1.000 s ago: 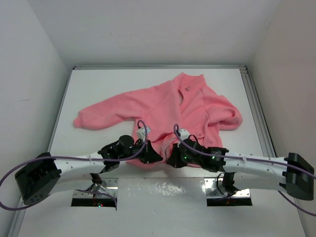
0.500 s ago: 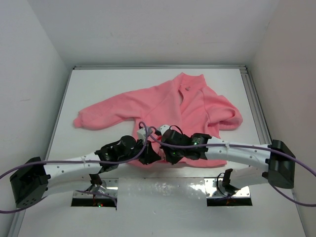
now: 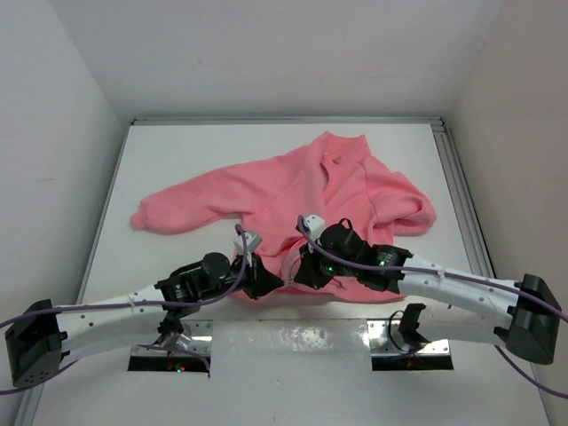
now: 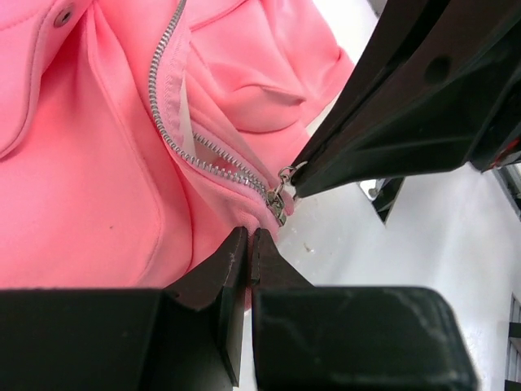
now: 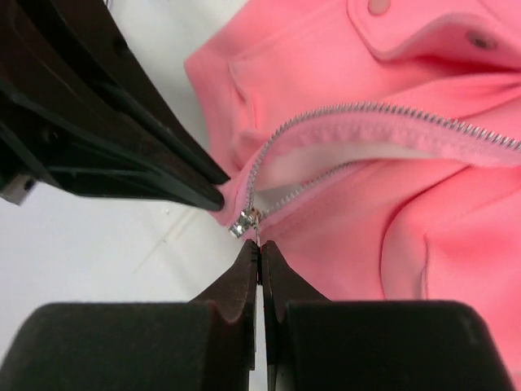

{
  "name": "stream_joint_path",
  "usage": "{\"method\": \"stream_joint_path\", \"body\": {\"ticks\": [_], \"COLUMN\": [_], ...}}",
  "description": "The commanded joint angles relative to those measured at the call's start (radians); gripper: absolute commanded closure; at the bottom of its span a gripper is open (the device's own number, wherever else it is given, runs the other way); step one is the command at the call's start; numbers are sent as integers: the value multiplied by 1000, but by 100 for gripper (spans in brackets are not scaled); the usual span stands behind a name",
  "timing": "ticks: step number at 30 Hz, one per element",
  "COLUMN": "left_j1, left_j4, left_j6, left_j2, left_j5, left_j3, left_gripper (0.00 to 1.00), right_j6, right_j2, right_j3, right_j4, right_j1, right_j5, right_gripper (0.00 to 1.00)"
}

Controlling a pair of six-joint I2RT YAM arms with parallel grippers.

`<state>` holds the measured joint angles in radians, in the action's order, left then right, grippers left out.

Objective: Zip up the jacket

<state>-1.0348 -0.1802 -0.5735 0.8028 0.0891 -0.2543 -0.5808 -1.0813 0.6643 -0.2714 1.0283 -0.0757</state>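
Left hand point(image 4: 248, 240): fingers pressed together, apparently nipping the hem point(image 4: 213, 236) of the salmon-pink fleece jacket point(image 3: 346, 191) just under the foot of the zipper. A sliver of pink shows between the pads, so read it as a pinch on cloth, not an empty clench.

Right hand point(image 5: 260, 248): also clenched, tips right at the small metal zipper pull point(image 5: 242, 223). A thin tab seems to run into the fingertips. Likely a grasp on the pull, though the contact is too small to be sure.

The two hands sit tip to tip at the near hem. The silver zipper teeth point(image 5: 366, 110) part just above the slider and run open up the front.

The jacket lies flat on the white counter point(image 3: 177, 155), stand-up collar point(image 3: 342, 142) at the far end, one sleeve out to the left.

Step in hand, as you should judge it: anchor and pull grip set, zipping not yet begun.

Next move calls for you to hold the hem taut with the left and draw the pull toward the collar along the tooth line. Risk: the tab slipping out, or fleece bunching ahead of the slider.
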Motion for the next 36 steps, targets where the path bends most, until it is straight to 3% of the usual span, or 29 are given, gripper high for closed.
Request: {"method": "stream_joint_path", "body": {"ticks": [1, 4, 7, 14, 17, 25, 32, 36], "left_j1": [-19, -28, -47, -48, -48, -48, -48, -57], "left_j4": [111, 128, 114, 119, 134, -21, -5, -14], "left_j6": [27, 50, 49, 43, 44, 20, 7, 8], "left_j2": [32, 49, 30, 18, 21, 90, 136, 171], "left_j5": [57, 67, 63, 41, 41, 182, 210, 216], "left_j3": [38, 9, 23, -3, -23, 29, 46, 46], "left_gripper": [100, 100, 100, 100, 100, 100, 100, 100], "right_j6": [-11, -30, -37, -31, -60, -131, -119, -87], "right_j2": [6, -14, -23, -78, -40, -64, -134, -178], "right_j3": [-12, -22, -14, 18, -61, -109, -111, -60], "right_j4": [159, 225, 219, 196, 225, 297, 434, 511], "right_j1": [-59, -150, -209, -209, -208, -211, -215, -254], "right_j5": [10, -125, -111, -136, -151, 71, 331, 386], "right_gripper": [100, 100, 100, 100, 100, 100, 100, 100]}}
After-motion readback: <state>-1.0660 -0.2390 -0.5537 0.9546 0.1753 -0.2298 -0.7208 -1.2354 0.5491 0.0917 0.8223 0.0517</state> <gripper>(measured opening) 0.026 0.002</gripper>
